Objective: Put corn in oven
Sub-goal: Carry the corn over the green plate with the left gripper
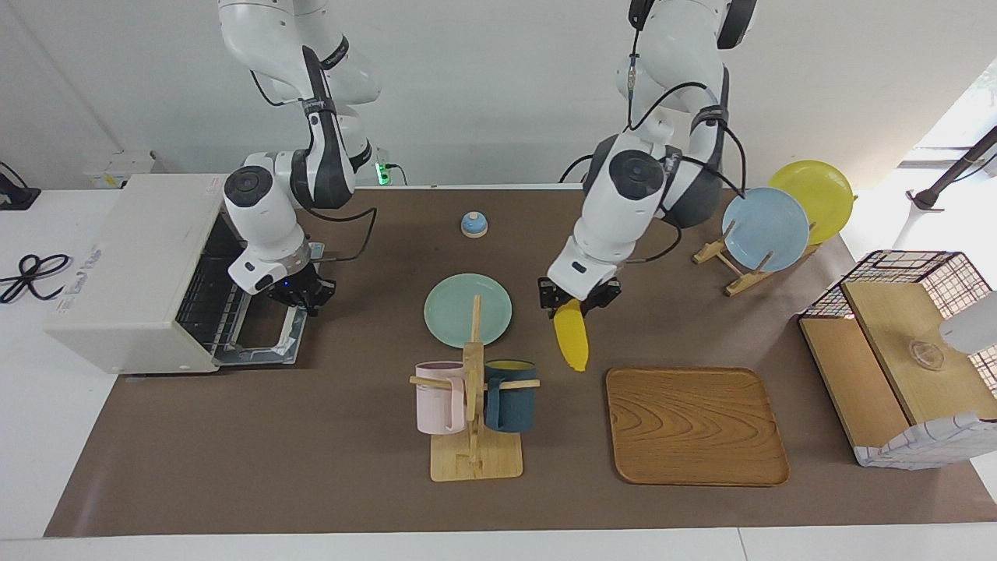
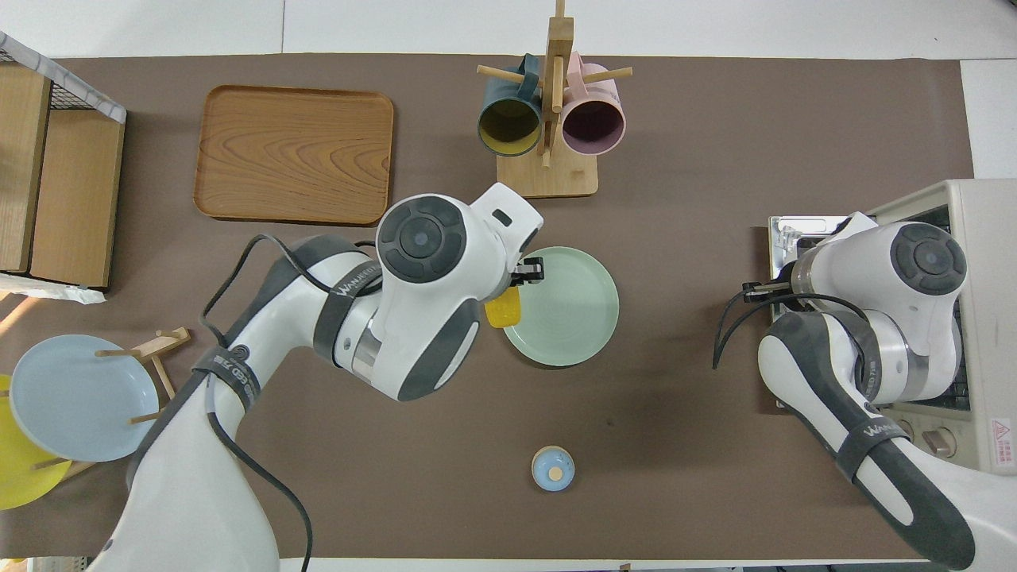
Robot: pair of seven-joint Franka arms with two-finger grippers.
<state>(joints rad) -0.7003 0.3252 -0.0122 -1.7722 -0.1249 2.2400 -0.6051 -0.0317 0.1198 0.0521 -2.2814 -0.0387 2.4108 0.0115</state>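
Observation:
The yellow corn (image 1: 571, 340) hangs tilted from my left gripper (image 1: 578, 302), which is shut on its thick end and holds it above the table between the green plate and the wooden tray. In the overhead view only the corn's end (image 2: 503, 311) shows under the left wrist, at the plate's edge. The cream-white oven (image 1: 132, 273) stands at the right arm's end of the table with its door (image 1: 265, 343) dropped open and the wire rack showing. My right gripper (image 1: 302, 294) hangs low over the open door; in the overhead view its black fingers show at the arm's end.
A green plate (image 1: 467, 310) lies mid-table, with a mug rack (image 1: 473, 389) holding a pink and a dark blue mug farther from the robots. There are also a wooden tray (image 1: 695, 425), a small blue bell (image 1: 474, 224), a plate rack (image 1: 766, 228) and a wood-and-wire basket box (image 1: 903, 351).

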